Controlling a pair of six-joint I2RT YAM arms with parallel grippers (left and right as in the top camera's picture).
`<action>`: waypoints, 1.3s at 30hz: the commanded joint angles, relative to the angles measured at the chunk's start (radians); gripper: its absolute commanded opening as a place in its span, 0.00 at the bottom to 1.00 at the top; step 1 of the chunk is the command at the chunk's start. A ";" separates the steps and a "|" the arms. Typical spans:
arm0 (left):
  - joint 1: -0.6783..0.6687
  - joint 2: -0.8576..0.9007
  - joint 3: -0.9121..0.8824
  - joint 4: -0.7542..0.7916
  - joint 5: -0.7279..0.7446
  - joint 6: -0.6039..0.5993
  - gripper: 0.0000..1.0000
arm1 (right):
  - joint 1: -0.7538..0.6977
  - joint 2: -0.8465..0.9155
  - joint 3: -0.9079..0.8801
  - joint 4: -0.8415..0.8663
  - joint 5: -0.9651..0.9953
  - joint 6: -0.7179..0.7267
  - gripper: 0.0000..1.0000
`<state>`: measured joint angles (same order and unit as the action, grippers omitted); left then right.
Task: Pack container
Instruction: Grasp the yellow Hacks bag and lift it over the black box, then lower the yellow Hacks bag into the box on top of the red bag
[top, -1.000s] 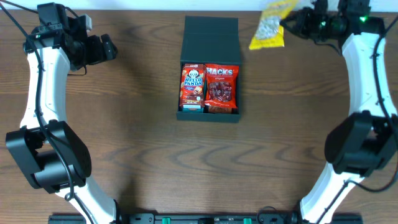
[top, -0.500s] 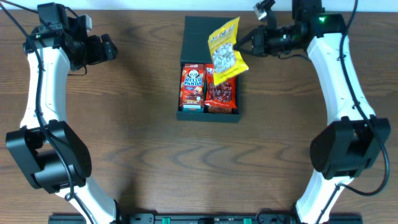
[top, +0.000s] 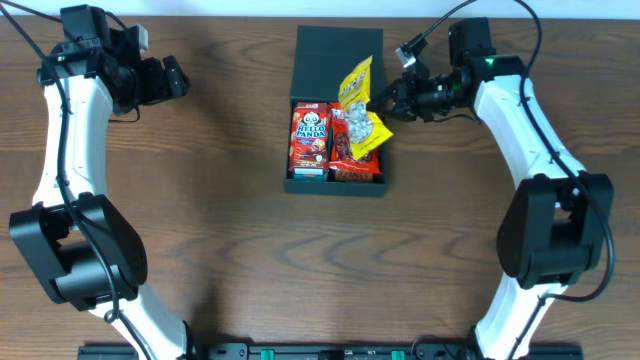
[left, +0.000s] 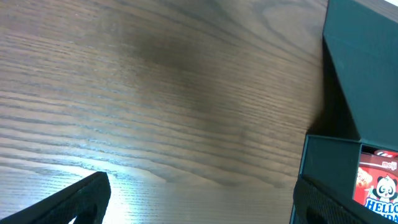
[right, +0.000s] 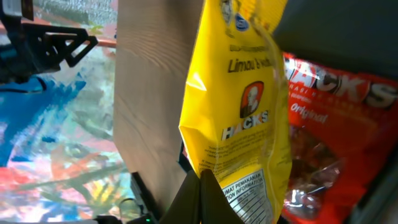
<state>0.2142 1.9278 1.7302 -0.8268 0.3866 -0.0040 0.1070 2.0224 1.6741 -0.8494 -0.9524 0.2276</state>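
The dark teal container (top: 336, 46) lies open at the table's top centre, its lid flap folded back. Inside are a red Hello Panda box (top: 310, 140) on the left and a red Hacks bag (top: 350, 150) on the right. My right gripper (top: 388, 102) is shut on the edge of a yellow Hacks bag (top: 358, 105) and holds it over the container's right half. In the right wrist view the yellow bag (right: 239, 99) hangs in front of the red bag (right: 329, 124), pinched by the fingers (right: 200, 186). My left gripper (top: 172, 76) is open and empty, far left of the container (left: 360, 74).
The container's front wall (top: 335, 186) faces the near side. Bare wood table (top: 200, 220) lies all around it. The left wrist view shows the table surface (left: 155, 93) and the Hello Panda box corner (left: 376, 186).
My right gripper has carried the yellow Hacks bag from the table's top right leftward and down, to over the container's right half. The left arm has not moved.
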 joint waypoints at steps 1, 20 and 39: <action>0.000 -0.036 0.002 -0.005 0.007 -0.011 0.95 | 0.033 -0.008 -0.005 0.003 -0.016 0.102 0.02; 0.001 -0.036 0.002 -0.006 0.006 -0.011 0.95 | 0.043 -0.009 -0.005 -0.186 -0.002 0.258 0.02; 0.001 -0.036 0.002 -0.006 0.007 -0.011 0.95 | 0.047 -0.008 -0.010 -0.285 0.278 0.247 0.01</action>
<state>0.2142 1.9278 1.7302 -0.8303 0.3866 -0.0040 0.1520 2.0224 1.6733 -1.1290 -0.7658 0.4679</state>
